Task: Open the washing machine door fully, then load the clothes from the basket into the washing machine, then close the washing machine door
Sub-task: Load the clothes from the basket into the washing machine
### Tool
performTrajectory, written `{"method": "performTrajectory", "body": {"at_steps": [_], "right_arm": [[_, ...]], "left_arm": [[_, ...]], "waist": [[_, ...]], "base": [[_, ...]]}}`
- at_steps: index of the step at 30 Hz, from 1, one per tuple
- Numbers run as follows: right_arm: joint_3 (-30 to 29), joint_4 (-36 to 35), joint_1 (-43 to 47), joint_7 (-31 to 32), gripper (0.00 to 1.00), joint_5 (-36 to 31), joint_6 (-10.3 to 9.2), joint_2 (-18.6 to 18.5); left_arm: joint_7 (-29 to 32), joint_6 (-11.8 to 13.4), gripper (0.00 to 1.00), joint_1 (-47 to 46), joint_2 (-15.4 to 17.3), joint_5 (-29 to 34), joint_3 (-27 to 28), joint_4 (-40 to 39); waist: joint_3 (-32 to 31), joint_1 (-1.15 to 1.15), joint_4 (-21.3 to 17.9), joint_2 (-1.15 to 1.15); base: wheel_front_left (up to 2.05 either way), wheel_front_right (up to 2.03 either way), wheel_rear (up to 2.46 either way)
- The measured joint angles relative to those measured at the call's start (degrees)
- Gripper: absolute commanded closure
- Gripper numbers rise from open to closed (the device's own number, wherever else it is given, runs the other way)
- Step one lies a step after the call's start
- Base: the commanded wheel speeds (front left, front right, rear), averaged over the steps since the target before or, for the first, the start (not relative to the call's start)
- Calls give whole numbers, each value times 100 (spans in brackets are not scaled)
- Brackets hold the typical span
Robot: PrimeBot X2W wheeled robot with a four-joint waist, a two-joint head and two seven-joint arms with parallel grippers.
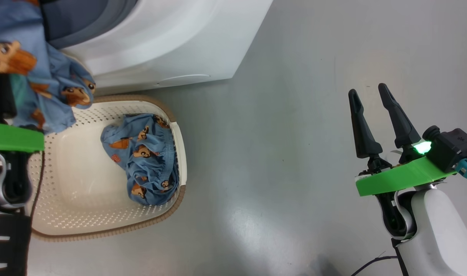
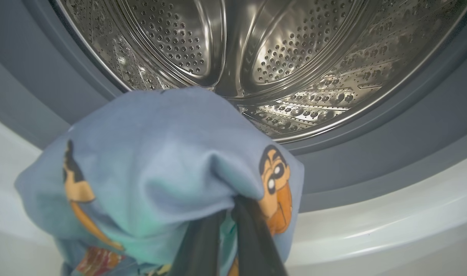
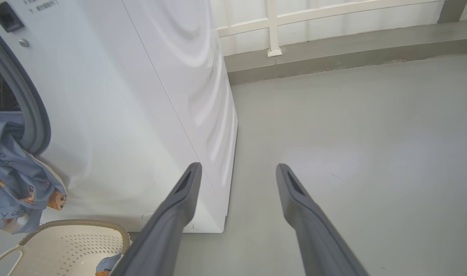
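My left gripper point(image 2: 229, 216) is shut on a light blue bear-print garment point(image 2: 160, 172), which drapes over its fingers just in front of the washing machine's point(image 1: 172, 38) open mouth. The steel drum point(image 2: 256, 57) and grey gasket point(image 2: 371, 153) lie right behind it. In the head view the held garment point(image 1: 33, 76) hangs above the basket's point(image 1: 103, 226) far left corner. A second bear-print garment point(image 1: 145, 157) lies crumpled in the basket's right side. My right gripper point(image 1: 371, 96) is open and holds nothing, over bare floor to the right. The door is out of view.
The washer's white side panel point(image 3: 202, 96) stands left of my right gripper point(image 3: 237, 168). Grey floor point(image 1: 294, 153) stretches right of the basket point(image 3: 64, 245). A low grey kerb with a white railing point(image 3: 333, 46) runs behind. A dark cable point(image 1: 371, 262) trails by my right arm.
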Motion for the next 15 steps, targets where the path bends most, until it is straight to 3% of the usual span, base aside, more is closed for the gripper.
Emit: {"method": "performTrajectory", "body": {"at_steps": [8,15], "right_arm": [[0,0,0,0,0,0,0,23],[1,0,2,0,0,0,0,64]], "left_arm": [[-1,0,100,-21,-15,236,250,-509],[-2,0,100,-416,155,371,108,-368]], "waist": [[-24,0,-1,0],[-12,0,-40,0]], "base": [[0,0,0],[0,0,0]]}}
